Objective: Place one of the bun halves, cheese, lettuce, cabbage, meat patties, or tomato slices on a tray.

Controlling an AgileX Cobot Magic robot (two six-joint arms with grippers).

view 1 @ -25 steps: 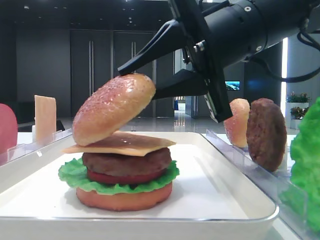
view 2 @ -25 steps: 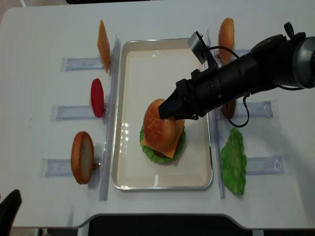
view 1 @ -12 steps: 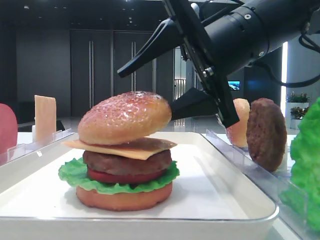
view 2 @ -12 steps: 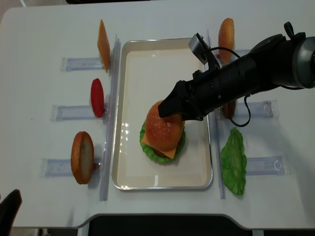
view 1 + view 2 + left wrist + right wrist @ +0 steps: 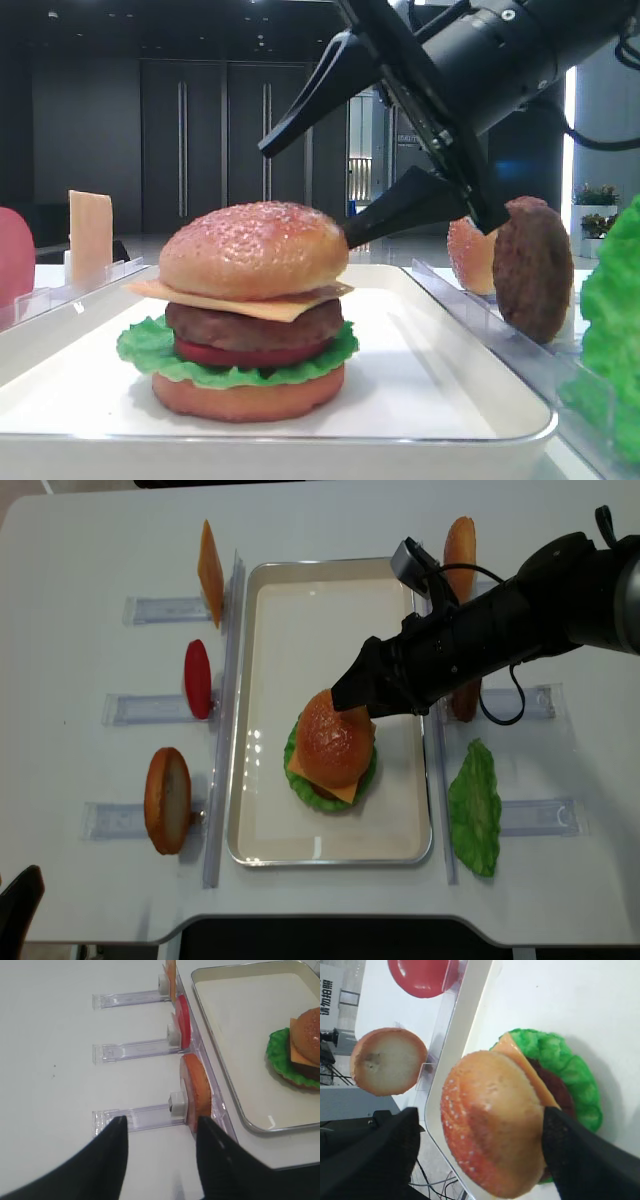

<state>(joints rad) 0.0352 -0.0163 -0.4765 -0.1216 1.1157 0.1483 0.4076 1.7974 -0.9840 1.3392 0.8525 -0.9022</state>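
Low exterior view: table level, at near edge of large white rectangular tray (image 5: 500, 425), facing far, close. Overhead realsense view: looks straight down, whole white table (image 5: 90, 540). Right wrist view: close above stacked burger with domed golden-brown bun top (image 5: 492, 1120). Left wrist view: oblique, left side, clear plastic slotted racks (image 5: 132, 1050). All share tray, burger.

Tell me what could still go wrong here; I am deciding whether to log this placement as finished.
The right tool stands open, but its lower finger sits right at the bun top; pulling away could drag it off. The cheese overhangs the meat patty, so the bun top's seat may be unsteady.
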